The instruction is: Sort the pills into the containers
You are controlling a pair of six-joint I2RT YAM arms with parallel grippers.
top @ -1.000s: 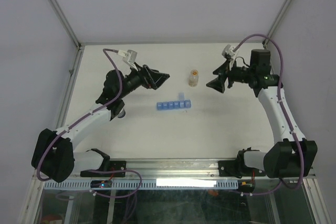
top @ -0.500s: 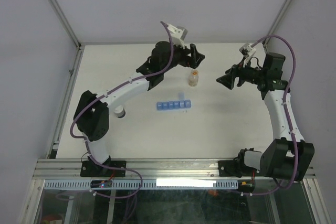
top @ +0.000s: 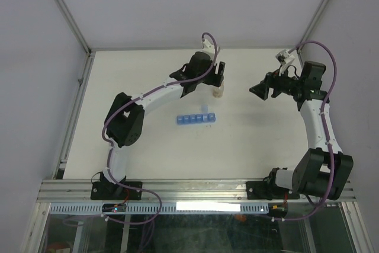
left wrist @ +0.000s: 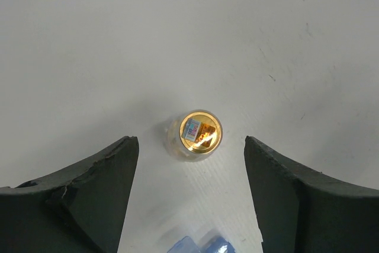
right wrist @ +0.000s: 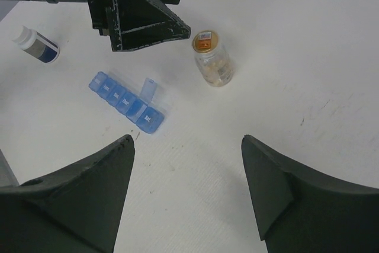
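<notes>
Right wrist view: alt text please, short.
A small clear bottle of orange-tan pills stands on the white table, the left gripper close beside it. Nearer the camera lies a blue pill organizer with one lid flipped up, and a white bottle with a dark label is at far left. The open right gripper frames the bottom edge.

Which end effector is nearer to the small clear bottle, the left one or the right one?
Left. The left end effector hangs over the small clear bottle, one finger on each side, not touching. The right end effector stands apart, off to its right.
</notes>
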